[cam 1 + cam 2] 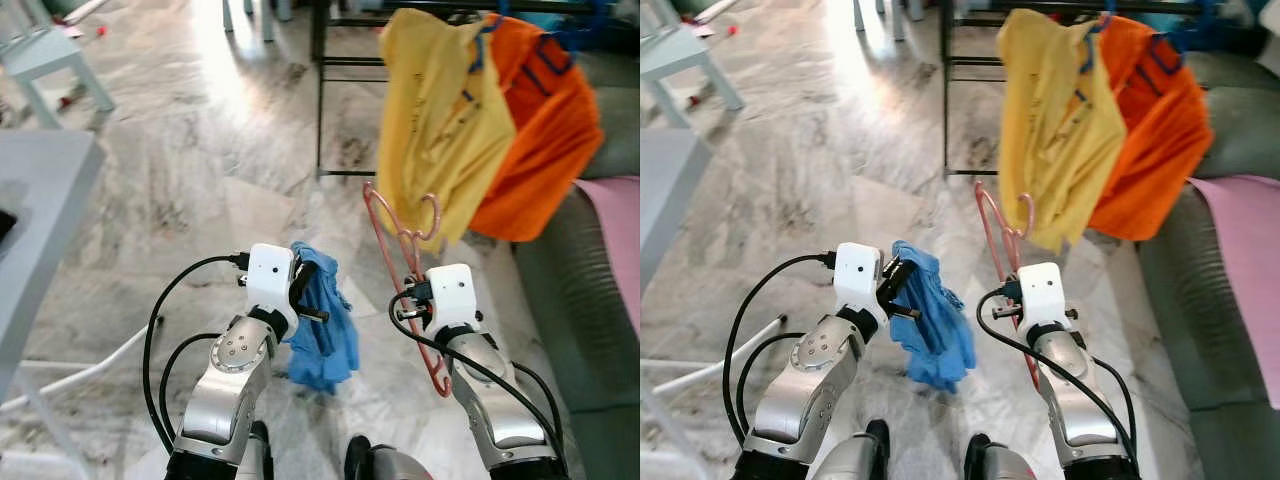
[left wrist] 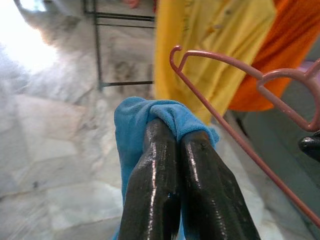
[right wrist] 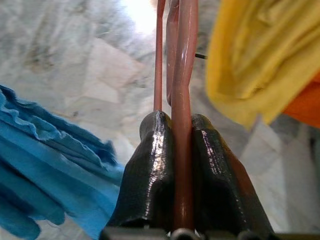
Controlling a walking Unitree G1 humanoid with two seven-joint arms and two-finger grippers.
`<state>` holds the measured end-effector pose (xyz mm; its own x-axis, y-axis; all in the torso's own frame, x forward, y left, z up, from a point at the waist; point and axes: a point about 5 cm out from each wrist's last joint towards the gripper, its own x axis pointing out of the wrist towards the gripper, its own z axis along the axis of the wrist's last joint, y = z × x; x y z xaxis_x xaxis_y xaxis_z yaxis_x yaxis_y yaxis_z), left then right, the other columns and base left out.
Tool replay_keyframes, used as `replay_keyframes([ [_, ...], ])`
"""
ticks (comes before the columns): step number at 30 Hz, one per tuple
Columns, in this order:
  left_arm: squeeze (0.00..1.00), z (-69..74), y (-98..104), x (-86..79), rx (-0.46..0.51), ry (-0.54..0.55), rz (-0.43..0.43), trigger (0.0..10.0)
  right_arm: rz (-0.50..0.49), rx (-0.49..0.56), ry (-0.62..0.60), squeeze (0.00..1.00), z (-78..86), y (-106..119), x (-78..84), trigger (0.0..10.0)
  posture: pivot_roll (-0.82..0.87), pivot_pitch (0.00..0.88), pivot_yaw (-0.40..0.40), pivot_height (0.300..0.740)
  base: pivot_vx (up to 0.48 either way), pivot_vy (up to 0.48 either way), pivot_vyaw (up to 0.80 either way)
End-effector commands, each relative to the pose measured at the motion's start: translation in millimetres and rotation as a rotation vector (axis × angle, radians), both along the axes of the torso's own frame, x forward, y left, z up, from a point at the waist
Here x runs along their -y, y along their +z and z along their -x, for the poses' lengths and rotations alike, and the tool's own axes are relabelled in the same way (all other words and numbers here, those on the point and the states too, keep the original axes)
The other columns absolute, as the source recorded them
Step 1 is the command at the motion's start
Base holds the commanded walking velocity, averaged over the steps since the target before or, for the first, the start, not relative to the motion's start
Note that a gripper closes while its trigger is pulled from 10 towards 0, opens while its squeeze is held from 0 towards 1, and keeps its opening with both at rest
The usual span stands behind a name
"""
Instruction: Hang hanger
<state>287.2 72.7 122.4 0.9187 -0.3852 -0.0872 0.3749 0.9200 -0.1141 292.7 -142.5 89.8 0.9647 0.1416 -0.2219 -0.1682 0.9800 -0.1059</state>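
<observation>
The floor (image 1: 180, 180) is pale grey marble-look tile with darker veining, and strong light glares off it toward the far side of the room. A black metal rack (image 1: 322, 100) stands on it ahead, with a yellow garment (image 1: 440, 120) and an orange garment (image 1: 545, 140) draped from its top. To the right sits a grey-green sofa (image 1: 585, 300) with a pink cloth (image 1: 618, 230) lying on its seat. On the left, the corner of a grey desk (image 1: 45, 190) juts in, and a light blue chair (image 1: 50, 55) stands farther back. A white tubular leg frame stands on the floor beneath the desk.
</observation>
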Motion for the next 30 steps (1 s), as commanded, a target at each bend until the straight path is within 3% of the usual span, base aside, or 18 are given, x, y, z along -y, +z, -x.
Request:
replay_keyframes([
  [1,0.00,3.1,2.5,4.2,0.007,-0.014,0.019,10.0,0.006,-0.013,-0.007,0.00,2.6,-2.0,4.0,10.0,-0.06,0.239,-0.032,0.740,0.000,0.000,0.80],
  [5,0.00,3.2,2.7,4.8,0.007,-0.020,0.019,10.0,0.008,-0.015,-0.005,0.00,2.7,-2.2,4.0,10.0,-0.06,0.241,-0.034,0.740,0.000,0.000,0.60],
  [30,0.00,5.5,2.7,11.0,-0.006,-0.058,0.056,10.0,0.022,-0.033,0.012,0.00,2.8,-4.0,3.6,10.0,-0.06,0.239,-0.046,0.740,0.000,0.000,0.00],
])
